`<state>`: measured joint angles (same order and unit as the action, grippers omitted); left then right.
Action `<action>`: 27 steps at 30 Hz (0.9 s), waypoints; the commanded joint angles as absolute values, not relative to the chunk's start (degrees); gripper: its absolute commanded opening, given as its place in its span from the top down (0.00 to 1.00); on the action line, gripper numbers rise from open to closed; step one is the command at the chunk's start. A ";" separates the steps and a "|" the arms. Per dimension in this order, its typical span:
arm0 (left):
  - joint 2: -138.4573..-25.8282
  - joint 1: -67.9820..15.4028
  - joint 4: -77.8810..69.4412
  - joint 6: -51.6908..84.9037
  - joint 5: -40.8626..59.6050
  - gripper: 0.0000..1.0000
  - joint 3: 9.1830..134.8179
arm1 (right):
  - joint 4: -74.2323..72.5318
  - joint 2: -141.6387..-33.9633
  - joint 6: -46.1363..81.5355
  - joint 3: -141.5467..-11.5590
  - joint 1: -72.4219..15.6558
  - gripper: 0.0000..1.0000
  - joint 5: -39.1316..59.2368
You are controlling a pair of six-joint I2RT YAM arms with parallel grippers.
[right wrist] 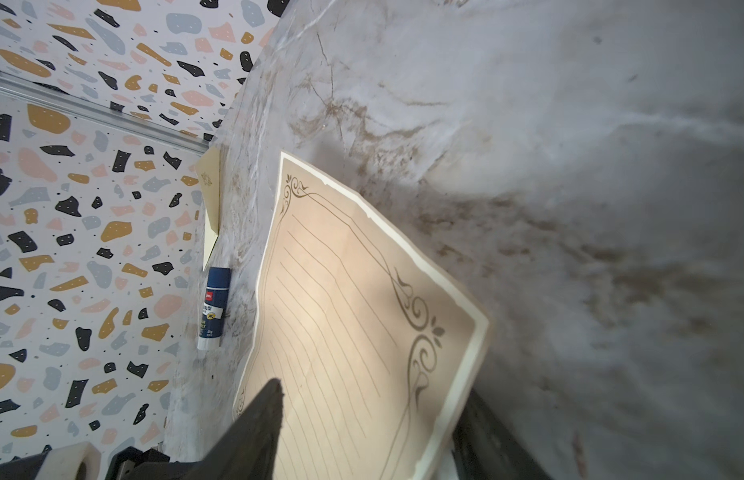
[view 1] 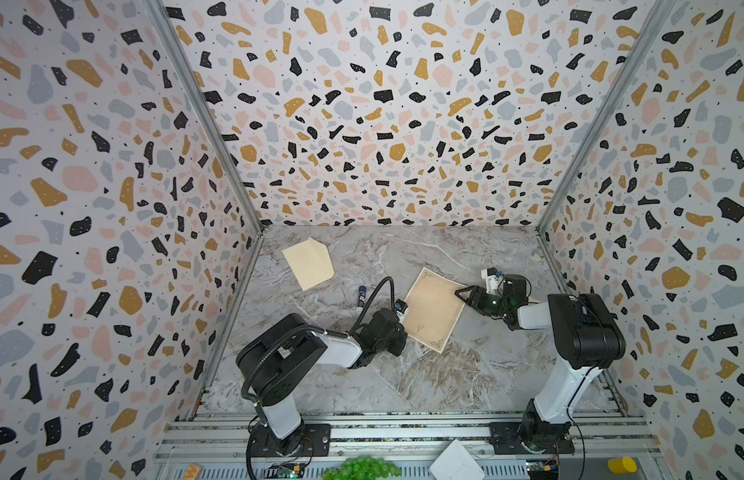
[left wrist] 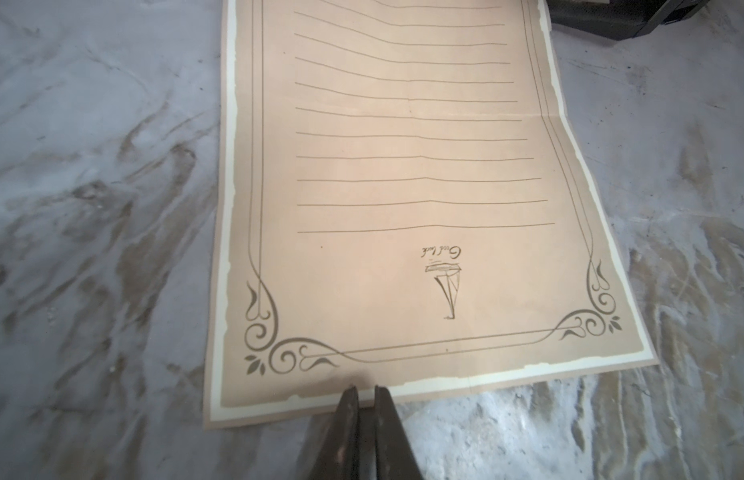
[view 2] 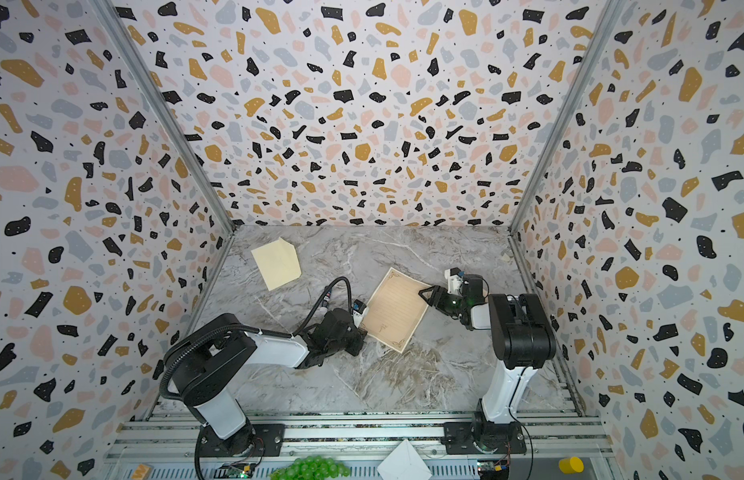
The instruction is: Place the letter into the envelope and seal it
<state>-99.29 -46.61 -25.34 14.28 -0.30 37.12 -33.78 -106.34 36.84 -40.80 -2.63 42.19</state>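
Grey marble worktop [view 1: 403, 374], terrazzo walls. At worktop's 10 o'clock: envelope [view 1: 308, 262], flat, well apart from rest. Nearer centre: glue stick [view 1: 361, 295]. left hand [left wrist: 367, 390]: fingers almost together, tips at 8 o'clock edge of letter [view 1: 433, 309]; pinch cannot tell. Letter's 2 o'clock corner lifted. right hand [view 1: 459, 293] partly open, fingers straddling that corner.

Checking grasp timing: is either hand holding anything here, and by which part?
Not clearly. The left hand is closed at the letter's short edge; a pinch cannot be confirmed. The right hand straddles an opposite corner, jaws apart.
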 commanded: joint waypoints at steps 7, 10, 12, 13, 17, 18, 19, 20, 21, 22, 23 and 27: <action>-100.86 -46.76 -23.47 13.29 -1.16 0.89 37.58 | -41.16 -108.52 40.70 -40.32 -2.55 0.81 45.55; -99.65 -46.75 -23.42 13.46 -0.86 0.89 37.70 | -41.72 -107.74 39.96 -39.93 -2.55 0.94 45.12; -98.14 -46.76 -23.22 13.53 -0.54 0.89 37.80 | -42.42 -106.62 39.35 -39.40 -2.55 0.98 44.84; -97.26 -46.76 -23.12 13.54 -0.37 0.89 37.94 | -42.69 -105.95 39.01 -39.17 -2.55 1.00 44.62; -91.41 -46.73 -21.91 12.81 -0.67 0.80 38.13 | -42.04 -101.26 35.74 -38.95 -2.55 1.00 43.95; -89.70 -46.75 -21.59 12.47 -0.87 0.77 38.13 | -41.30 -99.73 34.62 -39.02 -2.68 1.00 43.78; -87.36 -46.72 -21.38 12.00 -1.20 0.73 38.09 | -39.99 -97.84 33.12 -39.31 -2.70 1.00 43.55; -84.95 -46.75 -21.19 11.46 -1.54 0.68 37.93 | -38.29 -95.94 31.33 -39.75 -2.72 1.00 43.37; -82.77 -46.70 -21.14 10.91 -1.86 0.63 37.86 | -36.75 -94.03 29.77 -40.24 -2.80 1.00 42.98; -80.28 -46.66 -21.11 10.44 -2.30 0.59 37.65 | -34.82 -92.02 28.03 -40.80 -2.85 1.00 42.55; -77.89 -46.63 -21.09 9.71 -2.60 0.55 37.46 | -32.91 -89.92 26.05 -41.41 -2.95 1.00 42.13; -69.45 -46.58 -21.17 8.02 -4.11 0.37 36.53 | -25.26 -82.34 18.88 -44.13 -4.08 1.00 40.23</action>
